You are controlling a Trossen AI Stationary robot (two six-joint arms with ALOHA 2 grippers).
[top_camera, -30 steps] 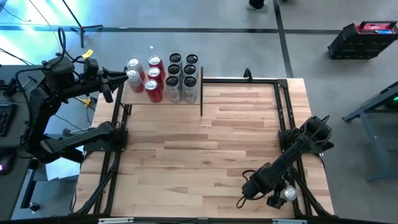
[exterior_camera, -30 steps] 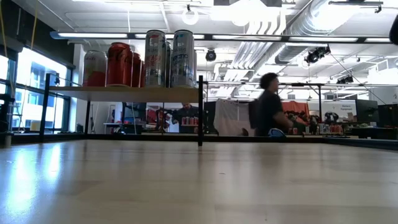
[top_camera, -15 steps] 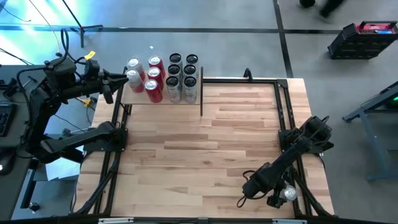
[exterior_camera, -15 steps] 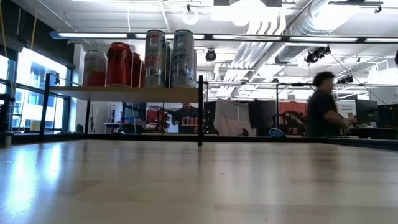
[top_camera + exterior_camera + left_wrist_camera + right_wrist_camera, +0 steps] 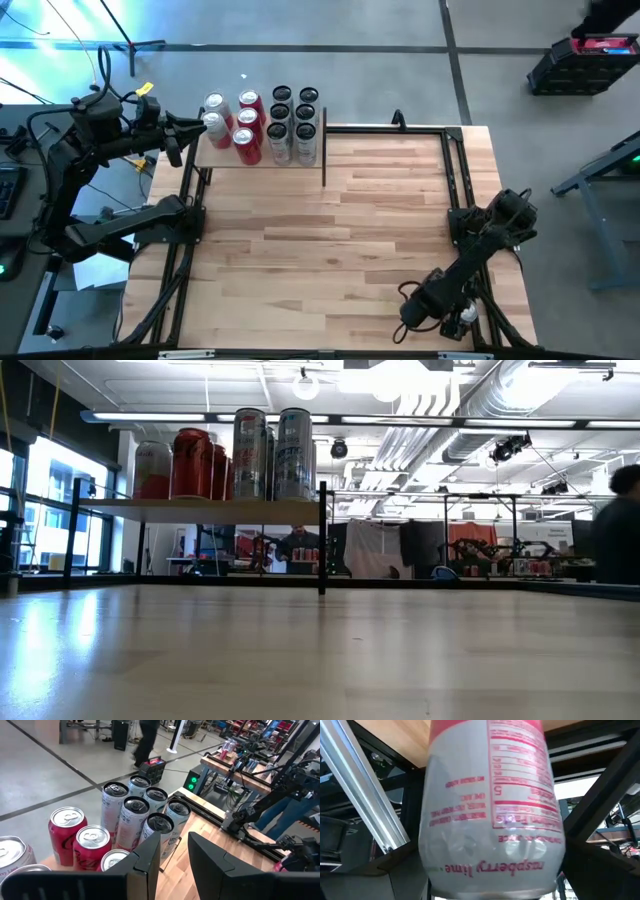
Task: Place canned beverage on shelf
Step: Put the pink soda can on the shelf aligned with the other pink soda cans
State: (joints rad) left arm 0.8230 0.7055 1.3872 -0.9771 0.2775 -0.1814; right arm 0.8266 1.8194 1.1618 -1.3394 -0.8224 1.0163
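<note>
High view: shelf [image 5: 210,155] crowded with cans [image 5: 262,125]; right end effector [image 5: 455,318] spread around raspberry-lime can [image 5: 490,805].

The shelf [image 5: 215,157] stood at the table's [image 5: 380,220] far left corner; the short cans [image 5: 237,125] occupied its left part, the tall cans [image 5: 293,122] its right; the left gripper [image 5: 196,128] sat just left of the cans; the right gripper [image 5: 452,322] lay at the near right edge, around a can [image 5: 490,810].
</note>
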